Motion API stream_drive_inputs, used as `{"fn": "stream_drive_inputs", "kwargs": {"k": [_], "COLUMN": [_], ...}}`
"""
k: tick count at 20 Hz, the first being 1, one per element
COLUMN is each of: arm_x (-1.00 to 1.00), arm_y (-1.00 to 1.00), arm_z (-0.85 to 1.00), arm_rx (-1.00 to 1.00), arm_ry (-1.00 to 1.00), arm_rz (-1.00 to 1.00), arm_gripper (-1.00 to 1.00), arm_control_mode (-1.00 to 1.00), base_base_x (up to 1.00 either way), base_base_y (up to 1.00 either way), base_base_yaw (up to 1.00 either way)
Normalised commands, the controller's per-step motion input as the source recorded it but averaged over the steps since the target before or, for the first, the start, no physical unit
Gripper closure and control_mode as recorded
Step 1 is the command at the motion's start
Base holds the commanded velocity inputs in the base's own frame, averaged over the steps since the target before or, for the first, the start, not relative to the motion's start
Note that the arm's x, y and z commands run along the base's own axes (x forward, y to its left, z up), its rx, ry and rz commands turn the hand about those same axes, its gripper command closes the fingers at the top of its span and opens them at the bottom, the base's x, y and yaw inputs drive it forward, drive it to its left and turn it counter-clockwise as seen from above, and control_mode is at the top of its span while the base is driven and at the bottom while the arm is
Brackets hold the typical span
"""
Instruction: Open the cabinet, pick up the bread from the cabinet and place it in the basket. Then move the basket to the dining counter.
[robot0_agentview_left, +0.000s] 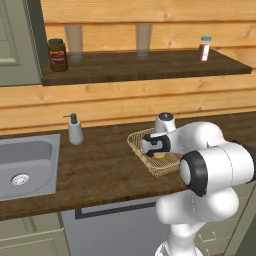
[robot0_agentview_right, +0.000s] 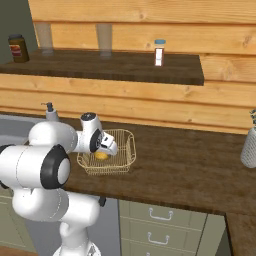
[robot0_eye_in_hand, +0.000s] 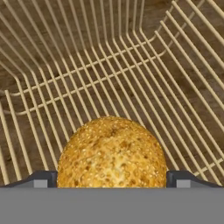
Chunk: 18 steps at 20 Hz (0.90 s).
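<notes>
While the arm bends low over the dark wood tabletop (robot0_agentview_left: 95, 170), its pincer (robot0_eye_in_hand: 112, 178) sits inside the basket (robot0_agentview_right: 125, 155) with the bread (robot0_eye_in_hand: 112, 153) between its two tips. The hand view shows a dark tip (robot0_eye_in_hand: 43, 178) at each side of the bun, just beside its flanks; whether they touch it cannot be told. The jaws stand spread wide, about as broad as the bun itself, and nothing is lifted in them. The bread rests on the wire floor of the basket, its seeded golden crust facing the camera. From the left base view, a small patch of the bread (robot0_agentview_left: 159, 155) shows below the hand, within the basket (robot0_agentview_left: 137, 142). From the right base view, the bread (robot0_agentview_right: 101, 156) lies toward the left half of the basket, under the hand.

The basket stands flat on the tabletop, to the right of the steel sink (robot0_agentview_left: 25, 165) and well apart from it. A soap bottle (robot0_agentview_left: 75, 129) stands by the wall between sink and basket. On the shelf (robot0_agentview_left: 150, 67) above are a dark jar (robot0_agentview_left: 57, 54), two clear glasses (robot0_agentview_left: 74, 37) and a small spice bottle (robot0_agentview_left: 204, 48). Drawers (robot0_agentview_right: 160, 225) sit below the tabletop.
</notes>
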Motion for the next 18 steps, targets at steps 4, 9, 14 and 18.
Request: {"fn": "stream_drive_inputs", "kwargs": {"k": [4,9,14,18], "arm_x": [0.00,0.00,0.00,-0.20], "arm_y": [0.00,0.00,0.00,0.00], "arm_z": [0.00,0.04,0.41,0.52], "arm_rx": [0.00,0.00,0.01,0.04], "arm_ry": [0.00,0.00,0.00,0.00], "arm_rz": [0.00,0.00,0.00,0.00], "arm_gripper": [-1.00,-1.00,-1.00,-1.00], "arm_control_mode": [-1.00,-1.00,-1.00,-1.00], "base_base_x": [0.00,0.00,0.00,0.00], "base_base_y": [0.00,0.00,0.00,0.00], "base_base_yaw": [0.00,0.00,0.00,0.00]}}
